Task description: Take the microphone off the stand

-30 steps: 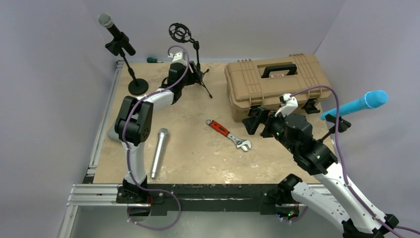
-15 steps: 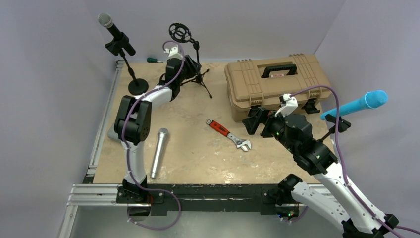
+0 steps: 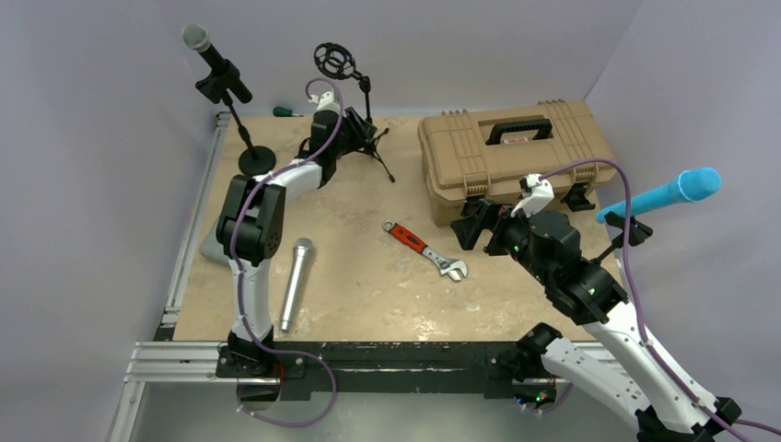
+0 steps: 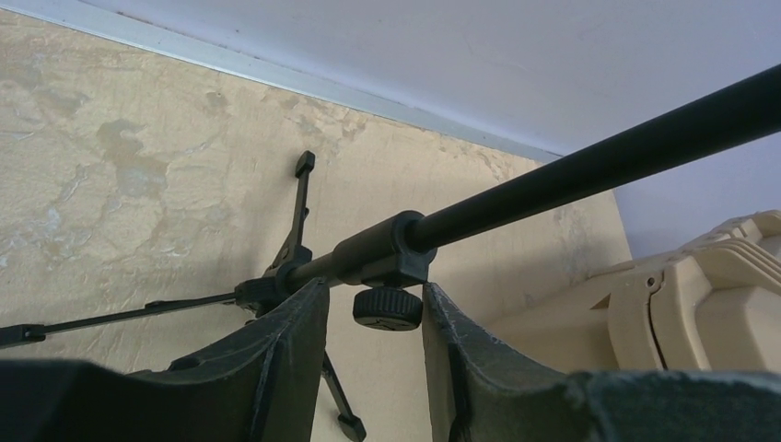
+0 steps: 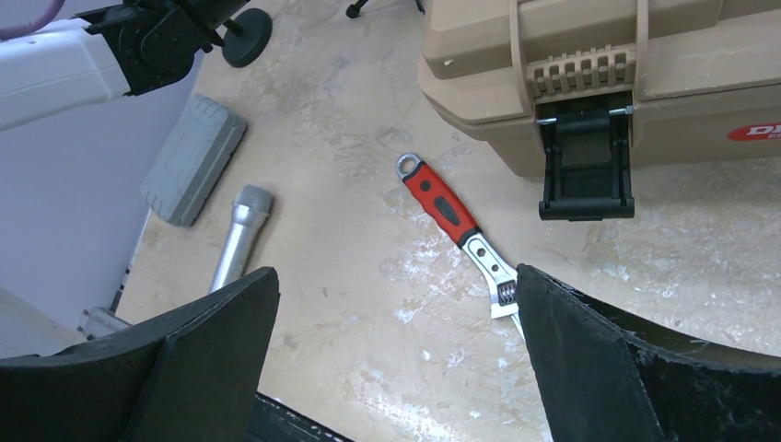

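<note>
A black microphone with a grey head [image 3: 210, 53] sits clipped on a round-base stand [image 3: 256, 160] at the back left. A blue microphone [image 3: 663, 195] sits on a stand at the right edge. A silver microphone [image 3: 297, 281] lies loose on the table and also shows in the right wrist view [image 5: 238, 235]. A tripod stand [image 3: 368, 138] carries an empty shock mount [image 3: 333, 60]. My left gripper [image 3: 353, 132] is open, its jaws straddling the knob [image 4: 388, 308] on the tripod's pole clamp [image 4: 382, 256]. My right gripper [image 3: 472, 226] is open and empty above the table [image 5: 396, 274].
A tan toolbox [image 3: 516, 157] stands at the back right. A red-handled wrench [image 3: 425, 250] lies mid-table, below my right gripper in its wrist view [image 5: 458, 230]. A grey case [image 5: 193, 158] lies at the left edge. A green screwdriver [image 3: 287, 112] lies at the back wall.
My left gripper has moved back and up along the tripod stand's pole. The right arm has not moved.
</note>
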Tool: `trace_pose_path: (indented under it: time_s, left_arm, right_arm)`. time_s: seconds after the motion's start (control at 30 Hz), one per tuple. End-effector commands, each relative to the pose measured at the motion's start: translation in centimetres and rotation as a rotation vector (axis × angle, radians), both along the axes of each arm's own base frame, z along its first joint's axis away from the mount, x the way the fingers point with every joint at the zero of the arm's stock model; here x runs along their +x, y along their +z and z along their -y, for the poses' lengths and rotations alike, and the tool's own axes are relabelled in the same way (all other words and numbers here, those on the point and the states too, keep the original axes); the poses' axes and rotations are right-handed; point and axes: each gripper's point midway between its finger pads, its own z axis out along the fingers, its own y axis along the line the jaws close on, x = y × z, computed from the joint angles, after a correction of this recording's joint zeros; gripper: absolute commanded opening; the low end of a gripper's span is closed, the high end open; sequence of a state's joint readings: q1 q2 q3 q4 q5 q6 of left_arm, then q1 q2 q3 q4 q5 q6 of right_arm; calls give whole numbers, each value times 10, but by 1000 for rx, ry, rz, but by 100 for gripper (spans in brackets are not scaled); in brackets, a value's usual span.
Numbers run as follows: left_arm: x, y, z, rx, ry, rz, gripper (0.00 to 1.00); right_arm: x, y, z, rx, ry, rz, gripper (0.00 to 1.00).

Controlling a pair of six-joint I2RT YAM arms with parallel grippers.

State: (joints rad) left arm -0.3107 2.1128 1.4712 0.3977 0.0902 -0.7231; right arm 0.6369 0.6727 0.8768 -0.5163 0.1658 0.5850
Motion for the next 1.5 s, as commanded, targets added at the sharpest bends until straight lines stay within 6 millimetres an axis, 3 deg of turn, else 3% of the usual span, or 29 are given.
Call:
trace_pose_path:
  time_s: [0.0, 0.2, 0.43, 0.6, 0.9, 1.17, 1.33, 1.47]
  left_arm:
    - [11, 33, 4, -36, -11, 72, 40]
    - [13, 37, 6, -42, -21, 77, 36]
    - [11, 28, 3, -82, -8, -1, 1]
    - [8, 26, -3, -249, -10, -81, 0]
    - [14, 30, -9, -714, -19, -175, 0]
    - [16, 28, -8, -789, -1, -239, 0]
    - [19, 18, -10, -983, 22, -262, 0]
    - [20, 17, -8, -1036, 30, -272, 0]
  right_arm:
    - [1, 20, 1, 39, -14, 39, 99]
    - [0, 20, 2, 39, -17, 40, 99]
    - [0, 21, 2, 41, -19, 40, 99]
    - [-1, 21, 3, 43, -19, 42, 99]
    - [0, 20, 1, 47, -14, 40, 99]
    - [0, 19, 1, 46, -16, 40, 99]
    - [1, 19, 0, 43, -15, 40, 99]
    - [2, 20, -1, 37, -10, 38, 99]
